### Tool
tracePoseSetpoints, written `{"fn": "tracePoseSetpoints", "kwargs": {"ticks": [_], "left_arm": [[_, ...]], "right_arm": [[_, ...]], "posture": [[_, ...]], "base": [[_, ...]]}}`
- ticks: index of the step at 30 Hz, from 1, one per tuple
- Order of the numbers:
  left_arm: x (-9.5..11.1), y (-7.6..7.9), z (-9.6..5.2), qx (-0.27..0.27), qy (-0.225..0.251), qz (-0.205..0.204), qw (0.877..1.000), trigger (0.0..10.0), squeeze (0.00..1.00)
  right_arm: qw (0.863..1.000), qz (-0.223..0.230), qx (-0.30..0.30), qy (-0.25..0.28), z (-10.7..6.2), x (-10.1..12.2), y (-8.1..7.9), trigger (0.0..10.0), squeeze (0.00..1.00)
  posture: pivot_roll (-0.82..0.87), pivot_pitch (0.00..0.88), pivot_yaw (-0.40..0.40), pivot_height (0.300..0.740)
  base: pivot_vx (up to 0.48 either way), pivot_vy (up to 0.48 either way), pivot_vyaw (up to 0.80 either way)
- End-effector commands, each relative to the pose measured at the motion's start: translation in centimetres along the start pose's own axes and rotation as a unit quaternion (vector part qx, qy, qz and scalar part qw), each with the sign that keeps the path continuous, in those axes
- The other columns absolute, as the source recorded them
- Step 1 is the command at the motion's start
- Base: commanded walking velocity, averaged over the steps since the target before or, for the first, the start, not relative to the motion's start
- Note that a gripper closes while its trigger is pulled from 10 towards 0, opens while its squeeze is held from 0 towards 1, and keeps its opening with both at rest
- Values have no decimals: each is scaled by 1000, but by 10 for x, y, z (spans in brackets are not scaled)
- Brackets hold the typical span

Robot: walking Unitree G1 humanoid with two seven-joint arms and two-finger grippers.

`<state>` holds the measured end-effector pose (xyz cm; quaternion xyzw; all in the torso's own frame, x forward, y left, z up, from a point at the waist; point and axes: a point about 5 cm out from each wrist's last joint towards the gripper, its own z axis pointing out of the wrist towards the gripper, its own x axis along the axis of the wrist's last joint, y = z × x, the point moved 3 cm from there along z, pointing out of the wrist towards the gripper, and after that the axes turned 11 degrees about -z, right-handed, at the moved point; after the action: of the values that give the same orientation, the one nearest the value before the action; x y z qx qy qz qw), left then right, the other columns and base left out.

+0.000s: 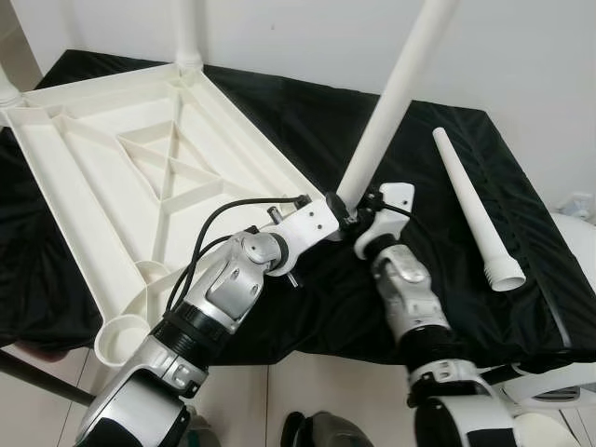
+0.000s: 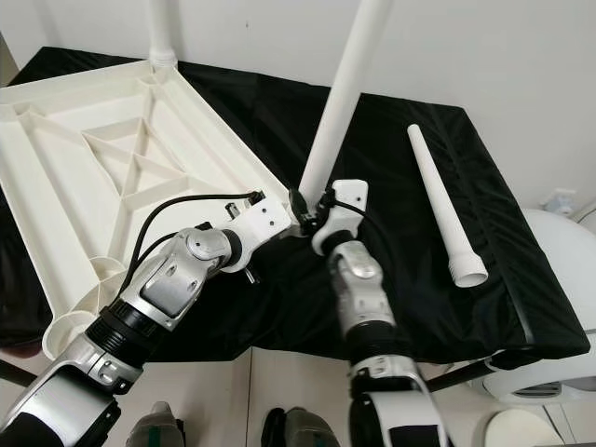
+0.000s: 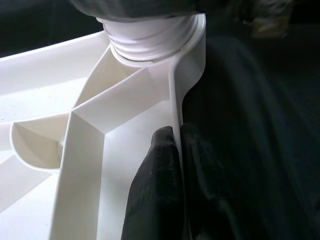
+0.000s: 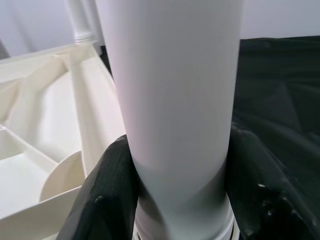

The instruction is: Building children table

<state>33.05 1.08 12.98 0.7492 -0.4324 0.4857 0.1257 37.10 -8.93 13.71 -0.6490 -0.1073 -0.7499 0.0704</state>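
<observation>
The white plastic tabletop lies upside down on a black cloth. An upright white leg stands tilted in its near right corner socket. My right gripper is shut on this leg just above its threaded base, one black finger on each side. My left gripper is shut on the tabletop's thin rim right beside that socket. A loose leg lies on the cloth to the right. Another leg stands in the far corner.
A leg base shows at the tabletop's left corner. An open round socket sits at the near left corner, over the table's front edge. The black cloth covers the table, with a white rounded object past its right edge and tiled floor below.
</observation>
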Motion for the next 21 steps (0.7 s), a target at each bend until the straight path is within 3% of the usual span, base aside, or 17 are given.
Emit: {"fn": "tracePoseSetpoints", "kwargs": {"ticks": [1, 8, 17, 18, 21], "left_arm": [[10, 20, 4, -34, 16, 19, 999, 10000, 0], [8, 19, 5, -30, 11, 21, 999, 10000, 0], [7, 20, 5, -31, 10, 21, 999, 10000, 0], [6, 20, 5, -31, 9, 21, 999, 10000, 0], [6, 21, 5, -31, 10, 21, 999, 10000, 0]], "right_arm": [[999, -5, 3, 34, 7, 20, -8, 10000, 0], [999, -10, -29, 10, -1, 20, -27, 10000, 0], [999, -13, -40, 6, -4, 23, -24, 10000, 0], [999, -13, -44, 8, -6, 23, -22, 10000, 1000], [999, -16, -51, 10, -9, 24, -16, 10000, 1000]], "posture": [[100, 7, -138, 740], [106, 4, -145, 740], [107, 5, -145, 740], [105, 4, -144, 740], [103, 5, -143, 740]], "base": [[0, 0, 0], [0, 0, 0], [0, 0, 0], [0, 0, 0], [0, 0, 0]]}}
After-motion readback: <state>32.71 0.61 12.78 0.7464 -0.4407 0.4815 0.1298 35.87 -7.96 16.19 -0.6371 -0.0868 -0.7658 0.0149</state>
